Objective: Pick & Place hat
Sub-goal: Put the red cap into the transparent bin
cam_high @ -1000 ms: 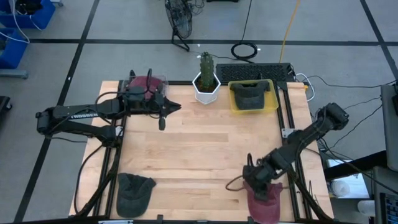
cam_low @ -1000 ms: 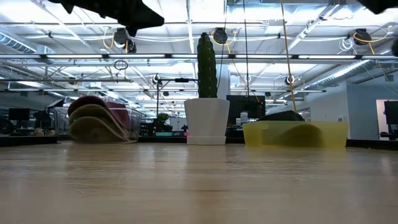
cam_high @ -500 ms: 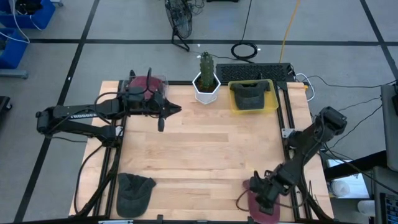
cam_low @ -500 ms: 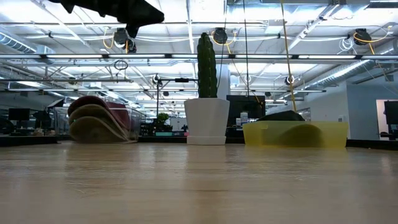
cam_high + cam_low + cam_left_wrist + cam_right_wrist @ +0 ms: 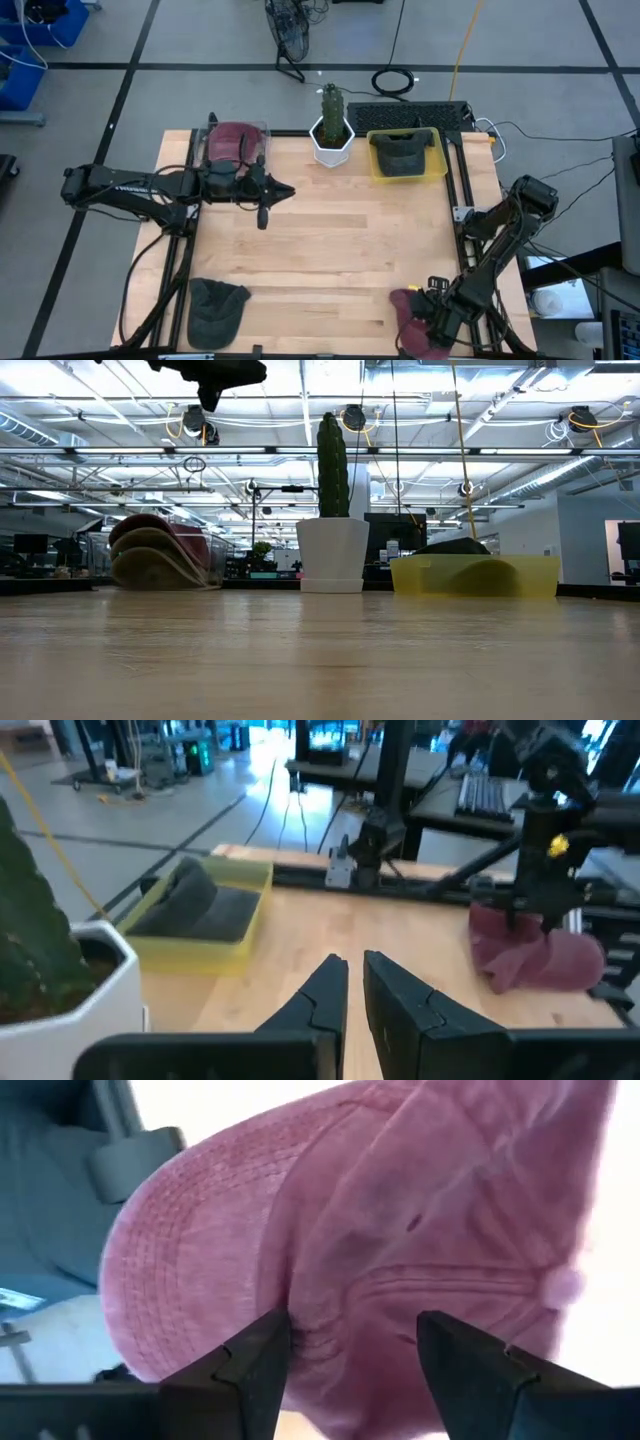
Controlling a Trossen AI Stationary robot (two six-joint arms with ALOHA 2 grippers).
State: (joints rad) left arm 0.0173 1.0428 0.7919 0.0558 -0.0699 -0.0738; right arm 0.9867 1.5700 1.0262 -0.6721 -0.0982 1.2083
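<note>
High view: the right gripper hangs over the pink hat at the surface's near edge. Right wrist view: its fingers are apart, straddling the hat's crown; closing comes next. Left wrist view: the left gripper waits, fingers together.

Table is lit evenly from overhead; only soft, short shadows are cast. In low view, ceiling strip lights are seen w/ mild glare, and near tabletop is blurred. Left wrist pic is soft, bkgd out of focus. In right wrist view the pink hat is washed out by strong backlight at top edge.
</note>
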